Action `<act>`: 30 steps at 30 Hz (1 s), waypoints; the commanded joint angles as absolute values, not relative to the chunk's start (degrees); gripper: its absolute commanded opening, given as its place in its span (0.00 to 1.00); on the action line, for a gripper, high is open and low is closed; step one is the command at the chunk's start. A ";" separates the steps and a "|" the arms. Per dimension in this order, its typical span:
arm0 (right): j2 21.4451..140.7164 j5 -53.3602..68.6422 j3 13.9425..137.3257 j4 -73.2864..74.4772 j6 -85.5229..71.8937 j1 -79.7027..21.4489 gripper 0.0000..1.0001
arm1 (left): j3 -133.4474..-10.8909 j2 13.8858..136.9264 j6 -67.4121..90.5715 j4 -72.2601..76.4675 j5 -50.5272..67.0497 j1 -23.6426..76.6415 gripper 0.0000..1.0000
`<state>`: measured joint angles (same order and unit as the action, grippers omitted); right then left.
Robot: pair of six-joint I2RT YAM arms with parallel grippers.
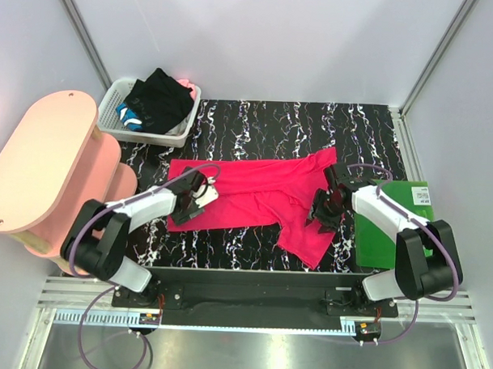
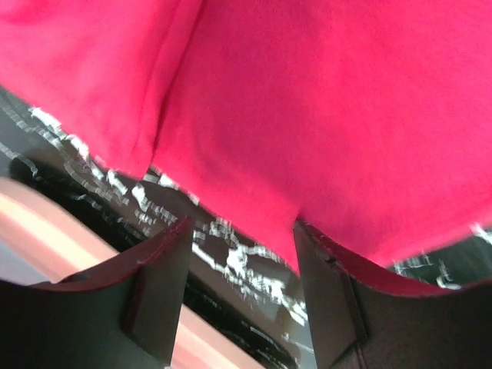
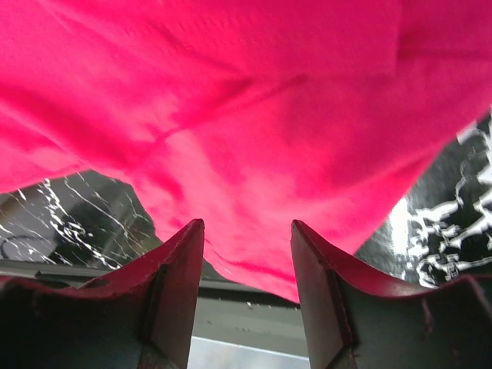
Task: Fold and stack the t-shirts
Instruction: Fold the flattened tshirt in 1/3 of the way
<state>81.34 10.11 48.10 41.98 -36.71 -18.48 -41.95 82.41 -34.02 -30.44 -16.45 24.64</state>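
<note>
The pinkish-red t-shirt [image 1: 258, 193] lies spread and rumpled across the middle of the black marbled table, one part hanging toward the front right. My left gripper [image 1: 194, 194] is open at the shirt's left edge; in the left wrist view [image 2: 242, 231] the shirt's hem [image 2: 307, 138] lies just beyond the fingertips and nothing is between them. My right gripper [image 1: 324, 210] is open over the shirt's right part; in the right wrist view [image 3: 247, 231] the red cloth [image 3: 231, 131] fills the view beyond the empty jaws. The black t-shirt [image 1: 160, 100] is bundled in the basket.
A white slotted basket [image 1: 183, 134] stands at the back left with black and blue cloth in it. A pink rounded shelf unit [image 1: 45, 157] stands at the left edge. A flat green mat [image 1: 391, 230] lies at the right, under my right arm.
</note>
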 commanded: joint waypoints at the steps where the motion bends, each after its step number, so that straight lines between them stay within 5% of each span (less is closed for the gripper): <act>1: 84.37 9.85 49.22 37.09 -37.09 -18.98 0.57 | -43.95 88.23 -35.15 -24.53 -18.81 23.03 0.59; 18: 87.19 9.22 44.12 36.12 -36.30 -18.99 0.54 | -39.46 84.12 -40.87 -24.43 -17.93 14.59 0.57; 30: 64.09 11.68 46.41 50.18 -38.05 -20.21 0.57 | -37.11 63.38 -39.81 -37.18 -15.73 16.26 0.61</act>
<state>71.90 10.13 45.43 43.79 -36.82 -18.81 -39.81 69.87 -40.07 -32.60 -17.12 16.27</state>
